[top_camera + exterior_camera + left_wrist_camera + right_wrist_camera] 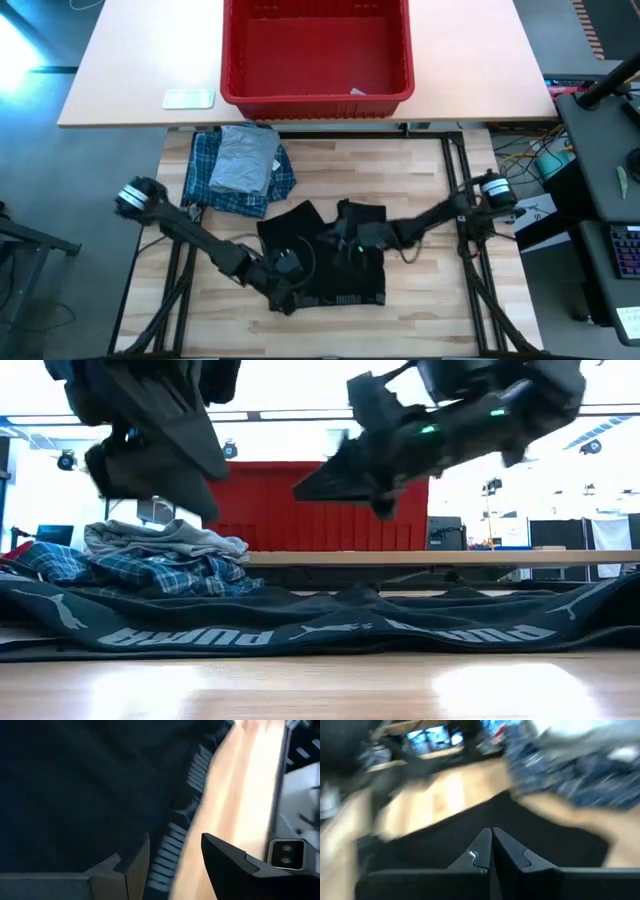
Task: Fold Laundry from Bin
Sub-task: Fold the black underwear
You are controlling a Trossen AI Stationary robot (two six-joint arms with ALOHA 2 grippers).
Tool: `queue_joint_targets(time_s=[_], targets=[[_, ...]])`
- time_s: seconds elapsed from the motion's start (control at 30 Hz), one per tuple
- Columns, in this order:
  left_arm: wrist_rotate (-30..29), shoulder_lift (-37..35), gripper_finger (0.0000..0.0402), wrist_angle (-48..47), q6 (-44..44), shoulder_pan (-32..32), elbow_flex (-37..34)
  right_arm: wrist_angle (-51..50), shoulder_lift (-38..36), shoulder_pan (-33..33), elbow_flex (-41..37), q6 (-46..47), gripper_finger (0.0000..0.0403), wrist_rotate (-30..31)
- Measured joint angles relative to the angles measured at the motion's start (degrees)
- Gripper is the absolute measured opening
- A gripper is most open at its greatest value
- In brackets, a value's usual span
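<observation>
The small black garment lies spread flat on the wooden table, its lettered waistband along the near edge. My left gripper is open above the garment's near left part; its fingers stand over the waistband edge. My right gripper is shut above the garment's middle, clear of it in the low view. The grey T-shirt lies folded on the plaid shirt at the far left. The red bin stands on the far table.
The folded pile lies just left of and beyond the black garment. A flat white object lies on the far table left of the bin. Bare wood shows to the garment's right, and cables lie off the table's right side.
</observation>
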Motion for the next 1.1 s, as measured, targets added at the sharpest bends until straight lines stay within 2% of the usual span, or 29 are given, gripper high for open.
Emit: queue_joint_targets(time_s=[0.1, 0.2, 0.33, 0.47, 0.67, 0.87, 0.97, 1.1], targets=[[-4.23, -5.64, 0.0164, -5.77, 2.50, 1.73, -1.60, -0.44, -0.52, 4.81, -2.13, 3.17, 0.0009, -1.69], [-7.28, -8.61, 0.0164, -11.56, 3.06, 5.22, -6.52, -0.26, 2.26, 9.39, -0.96, 3.30, 0.0009, -2.96], [-8.01, -8.99, 0.0164, -6.42, 3.54, 8.48, -16.47, -0.50, 9.15, 12.92, 5.87, 0.21, 0.0009, -3.17], [-9.01, -8.67, 0.0164, -3.33, 4.64, 8.91, -22.92, -0.23, 17.76, 13.66, 15.92, -1.90, 0.0009, -2.99], [-9.89, -8.58, 0.0164, -0.33, 6.57, 8.90, -26.10, -1.31, 30.90, 12.56, 33.26, -2.69, 0.0009, -3.09], [-10.14, -8.47, 0.0164, -0.74, 12.43, 9.21, -26.07, -11.20, 41.23, 10.93, 49.79, -1.89, 0.0009, -3.15], [-10.40, -8.60, 0.0164, -2.51, 14.74, 9.76, -26.44, -14.49, 44.04, 11.09, 54.47, -0.33, 0.0009, -5.91], [-11.16, -9.31, 0.0164, -3.02, 17.75, 10.70, -27.63, -16.70, 45.23, 12.84, 56.02, -0.24, 0.0009, -7.39]])
